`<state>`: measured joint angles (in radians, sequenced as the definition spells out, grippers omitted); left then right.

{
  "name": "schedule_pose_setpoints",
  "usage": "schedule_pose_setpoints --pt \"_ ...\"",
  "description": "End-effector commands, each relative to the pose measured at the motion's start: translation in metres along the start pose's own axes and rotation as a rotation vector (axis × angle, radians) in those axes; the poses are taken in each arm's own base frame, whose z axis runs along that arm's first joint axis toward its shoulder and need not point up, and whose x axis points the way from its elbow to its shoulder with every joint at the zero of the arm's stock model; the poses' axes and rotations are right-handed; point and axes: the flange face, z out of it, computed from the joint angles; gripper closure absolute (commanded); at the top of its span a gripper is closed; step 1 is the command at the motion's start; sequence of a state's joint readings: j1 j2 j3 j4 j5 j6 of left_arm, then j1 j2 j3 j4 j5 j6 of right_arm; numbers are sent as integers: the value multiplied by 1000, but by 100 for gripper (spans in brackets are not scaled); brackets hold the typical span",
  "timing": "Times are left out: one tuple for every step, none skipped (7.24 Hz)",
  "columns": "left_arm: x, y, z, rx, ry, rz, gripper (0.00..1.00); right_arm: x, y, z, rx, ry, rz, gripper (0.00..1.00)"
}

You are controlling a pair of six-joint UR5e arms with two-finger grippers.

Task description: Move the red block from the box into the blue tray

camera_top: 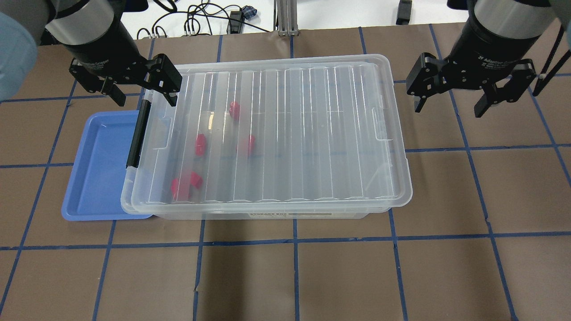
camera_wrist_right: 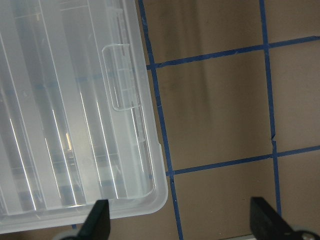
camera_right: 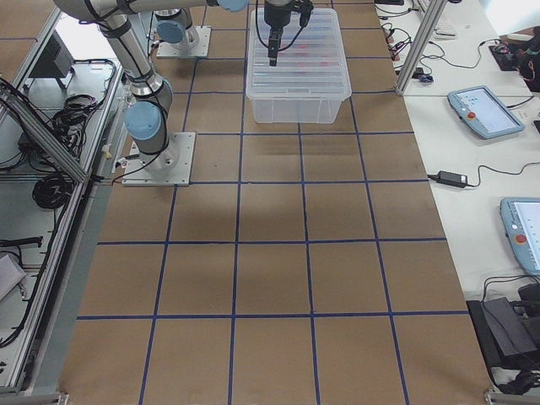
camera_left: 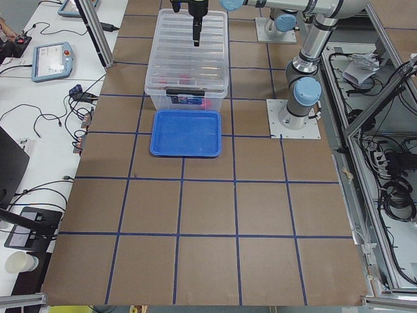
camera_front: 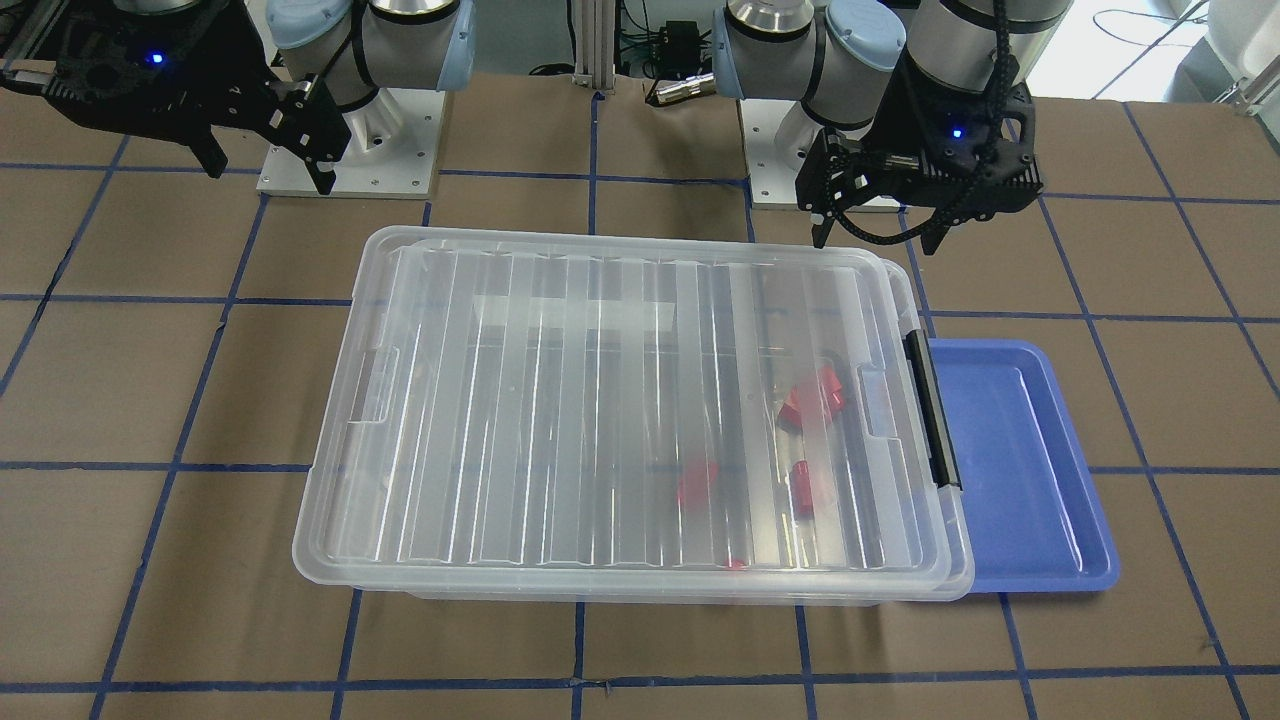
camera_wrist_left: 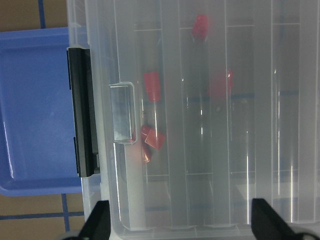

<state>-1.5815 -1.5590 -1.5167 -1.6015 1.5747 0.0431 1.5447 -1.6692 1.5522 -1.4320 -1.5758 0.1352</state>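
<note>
The box (camera_top: 312,133) is a clear bin with its ribbed lid on and a black latch bar (camera_top: 137,133) at its left end. Through the lid I see the red block (camera_top: 200,144), small and elongated; it also shows in the front view (camera_front: 803,490) and the left wrist view (camera_wrist_left: 152,86). The empty blue tray (camera_top: 96,169) lies against the latch end, partly under the bin's rim. My left gripper (camera_top: 146,100) is open above the box's far left corner. My right gripper (camera_top: 448,110) is open above the table, right of the box.
A clump of angular red pieces (camera_top: 185,183) and two other red pieces (camera_top: 234,109) (camera_top: 251,143) lie inside the box. The table is brown paper with a blue tape grid. Both arm bases (camera_front: 350,150) stand behind the box.
</note>
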Motion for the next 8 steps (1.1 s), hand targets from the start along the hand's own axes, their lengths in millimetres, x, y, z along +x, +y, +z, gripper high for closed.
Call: schedule_pose_setpoints --pt "0 0 1 -1 2 0 0 1 1 1 -2 6 0 0" --pt "-1 -1 1 0 2 -2 0 1 1 1 -4 11 0 0" --pt "0 -1 2 -3 9 -3 0 0 0 1 0 0 -2 0" --pt "0 -2 0 3 5 -3 0 1 -4 4 2 10 0 0" --pt "0 -1 1 0 4 -2 0 0 -5 15 -26 11 0 0" --pt "0 -1 2 -1 4 -2 0 -1 -15 35 -63 10 -2 0" --pt "1 0 1 -1 5 -2 0 -4 -36 57 -78 19 -9 0" --pt "1 -1 3 -4 9 -2 0 -8 -72 84 -38 18 -5 0"
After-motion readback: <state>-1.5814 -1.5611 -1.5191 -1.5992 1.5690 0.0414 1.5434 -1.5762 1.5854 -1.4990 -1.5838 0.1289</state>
